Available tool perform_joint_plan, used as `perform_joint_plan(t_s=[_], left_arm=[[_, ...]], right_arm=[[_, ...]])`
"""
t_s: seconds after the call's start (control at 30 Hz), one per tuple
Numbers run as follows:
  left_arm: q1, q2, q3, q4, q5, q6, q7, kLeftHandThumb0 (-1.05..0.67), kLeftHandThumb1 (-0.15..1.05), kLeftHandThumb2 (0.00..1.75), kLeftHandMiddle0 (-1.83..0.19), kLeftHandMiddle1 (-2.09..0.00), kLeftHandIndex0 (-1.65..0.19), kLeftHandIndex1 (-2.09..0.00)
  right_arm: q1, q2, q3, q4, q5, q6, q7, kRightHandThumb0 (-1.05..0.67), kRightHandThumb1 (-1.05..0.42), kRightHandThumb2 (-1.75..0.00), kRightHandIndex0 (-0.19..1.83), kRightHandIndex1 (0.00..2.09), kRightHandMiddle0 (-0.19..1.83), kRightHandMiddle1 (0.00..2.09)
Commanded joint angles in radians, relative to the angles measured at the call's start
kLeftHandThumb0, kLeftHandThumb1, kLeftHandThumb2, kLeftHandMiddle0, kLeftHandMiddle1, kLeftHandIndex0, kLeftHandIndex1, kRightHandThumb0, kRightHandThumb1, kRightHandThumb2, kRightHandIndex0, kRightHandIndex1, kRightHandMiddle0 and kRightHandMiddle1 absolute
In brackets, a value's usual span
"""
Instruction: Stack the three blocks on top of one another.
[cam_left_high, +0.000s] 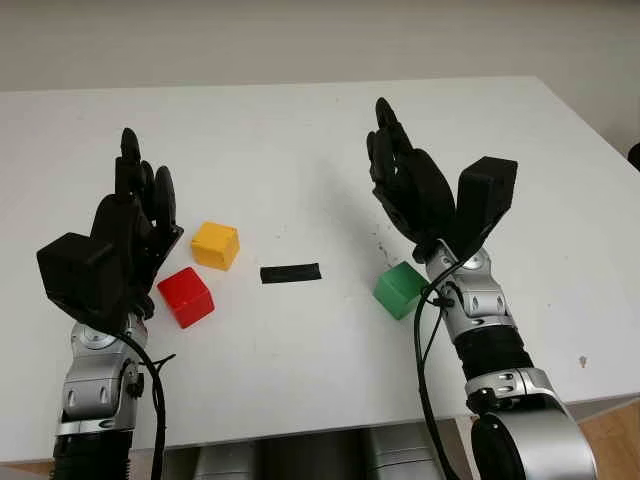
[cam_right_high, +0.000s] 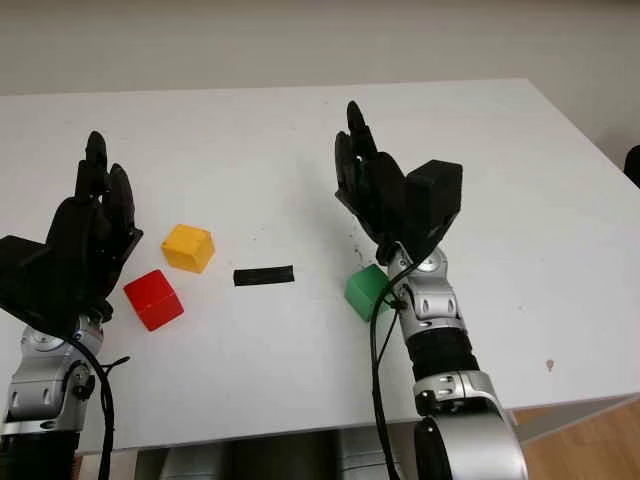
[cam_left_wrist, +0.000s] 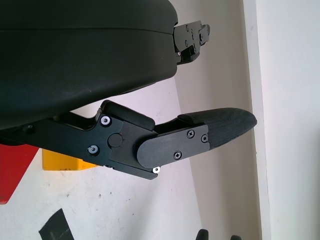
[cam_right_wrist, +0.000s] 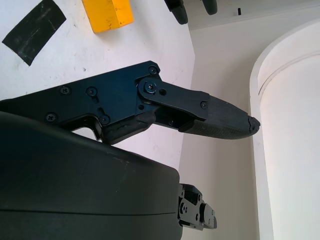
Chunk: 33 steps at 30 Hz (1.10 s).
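**Operator:** Logging the layout as I see it from the head camera. White table (cam_left_high: 300, 130). Three blocks, none stacked. Yellow block (cam_left_high: 216, 245) sits left of centre; red block (cam_left_high: 186, 296) is just beside it, nearer the robot and a bit further left, a narrow gap between the two. Green block (cam_left_high: 400, 289) stands well apart on the right side. A strip of black tape (cam_left_high: 290, 273) lies flat on the table between the yellow block and the green one.

**Observer:** Hands?

**Operator:** Left hand (cam_left_high: 135, 215) is raised above the table at the left, just beside the red and yellow blocks, open, holding nothing. Right hand (cam_left_high: 405, 180) is raised at the right, above and behind the green block, also open and holding nothing. I see no contact between either hand and any block.

**Observer:** Wrist cameras add anything?

**Operator:** Left wrist view: one finger (cam_left_wrist: 215, 130) reaches out over the table, with corners of the yellow and red blocks past the hand's shell. Right wrist view: a finger (cam_right_wrist: 220, 120) extended, the yellow block and the tape on the table beyond it.

**Observer:** Green block orientation?

**Operator:** Flat on the table, turned a little so one corner faces the robot.
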<state>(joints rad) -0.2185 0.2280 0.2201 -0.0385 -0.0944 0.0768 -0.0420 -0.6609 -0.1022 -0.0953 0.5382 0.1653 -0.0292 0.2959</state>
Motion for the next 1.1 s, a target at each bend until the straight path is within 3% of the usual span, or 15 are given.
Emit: perform_joint_plan(t_s=[0.0,0.37,0.53,0.67,0.83,0.97,1.07], left_arm=[[0.016,0.000,0.002,-0.029,-0.001,-0.005,-0.002,-0.75,1.05,0.67,0.19,-0.05,0.19,-0.04],[0.026,0.002,0.008,-0.040,-0.006,-0.003,-0.004,-0.74,1.05,0.65,0.17,-0.06,0.19,-0.05],[0.049,-0.016,0.009,-0.091,0.014,0.006,0.043,-0.72,1.05,0.60,0.13,-0.07,0.15,-0.07],[0.106,0.018,-0.015,-0.216,0.103,0.046,0.056,-0.68,1.05,0.60,0.10,-0.08,0.10,-0.09],[0.181,0.076,-0.018,-0.416,0.257,0.200,0.051,-0.70,1.05,0.47,-0.07,-0.11,-0.04,-0.13],[0.241,0.138,-0.009,-0.510,0.342,0.257,0.003,-0.70,1.05,0.37,-0.18,-0.10,-0.16,-0.16],[0.295,0.200,-0.016,-0.586,0.430,0.325,-0.060,-0.69,1.05,0.28,-0.13,-0.05,-0.17,-0.15]], right_arm=[[0.005,-0.002,-0.003,-0.022,0.004,-0.006,0.000,-0.76,-1.05,-0.70,-0.19,0.00,-0.19,0.00],[0.011,-0.001,0.006,-0.034,-0.001,0.017,-0.015,-0.75,-1.05,-0.72,-0.19,0.00,-0.19,0.00],[0.004,-0.017,0.000,-0.031,0.003,0.001,0.006,-0.76,-1.05,-0.71,-0.19,0.00,-0.19,0.00],[0.006,-0.036,0.010,-0.053,-0.025,-0.004,0.000,-0.78,-1.05,-0.71,-0.19,0.00,-0.19,0.00],[-0.003,-0.080,0.002,-0.057,-0.037,-0.051,0.025,-0.76,-1.05,-0.67,-0.18,0.01,-0.17,0.02],[-0.024,-0.126,-0.002,-0.060,-0.037,-0.053,0.059,-0.76,-1.05,-0.65,-0.16,0.03,-0.17,0.03],[-0.042,-0.153,0.002,-0.062,-0.048,-0.052,0.070,-0.73,-1.05,-0.68,-0.18,0.02,-0.18,0.02]])
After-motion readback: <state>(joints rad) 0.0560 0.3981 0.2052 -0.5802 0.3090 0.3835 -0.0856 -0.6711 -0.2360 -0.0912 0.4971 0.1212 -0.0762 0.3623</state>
